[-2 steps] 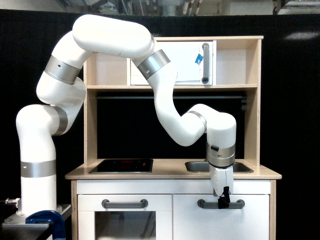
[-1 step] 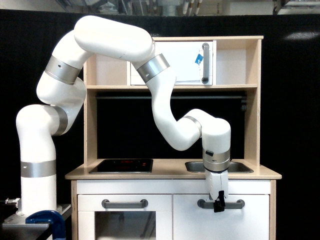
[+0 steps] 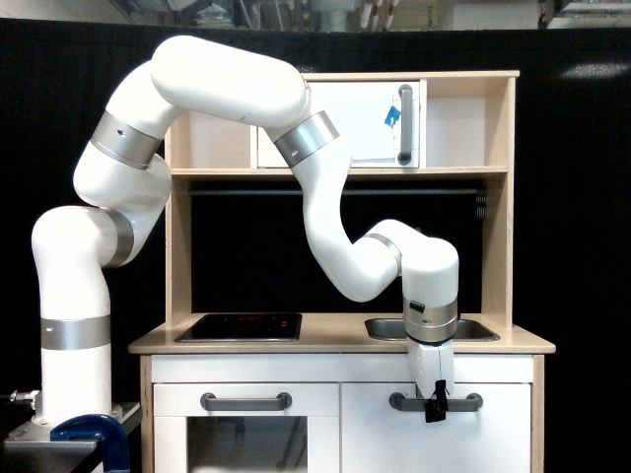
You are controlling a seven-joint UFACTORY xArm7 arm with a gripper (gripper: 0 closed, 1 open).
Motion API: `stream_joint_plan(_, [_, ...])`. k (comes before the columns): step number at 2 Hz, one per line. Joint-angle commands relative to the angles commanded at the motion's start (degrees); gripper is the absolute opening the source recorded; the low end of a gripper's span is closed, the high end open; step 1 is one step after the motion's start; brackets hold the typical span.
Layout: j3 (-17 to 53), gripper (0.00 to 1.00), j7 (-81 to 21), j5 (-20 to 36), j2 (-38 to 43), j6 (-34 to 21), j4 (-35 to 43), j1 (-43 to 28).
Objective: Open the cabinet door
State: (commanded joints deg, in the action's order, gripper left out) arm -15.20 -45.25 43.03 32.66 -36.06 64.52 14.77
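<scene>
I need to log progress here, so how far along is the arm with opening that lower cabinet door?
Done: the claw has reached the grey bar handle of the cabinet door, sitting in front of it. In hand: getting a grip, though whether the claw is closed on the bar cannot be told. Left: the pull itself; the door looks flush and shut.

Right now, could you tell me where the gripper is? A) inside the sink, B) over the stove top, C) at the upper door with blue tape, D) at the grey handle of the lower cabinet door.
D: the gripper hangs at the grey handle of the cabinet door, below the counter.
</scene>
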Motion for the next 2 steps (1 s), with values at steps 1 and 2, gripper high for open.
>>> stream_joint_plan(1, [-0.4, 1.0, 1.1, -0.5, 0.7, 0.3, 1.0, -0.5])
stream_joint_plan(2, [-1.4, 1.0, 0.0, 0.2, 1.4, 2.1, -0.1, 0.0])
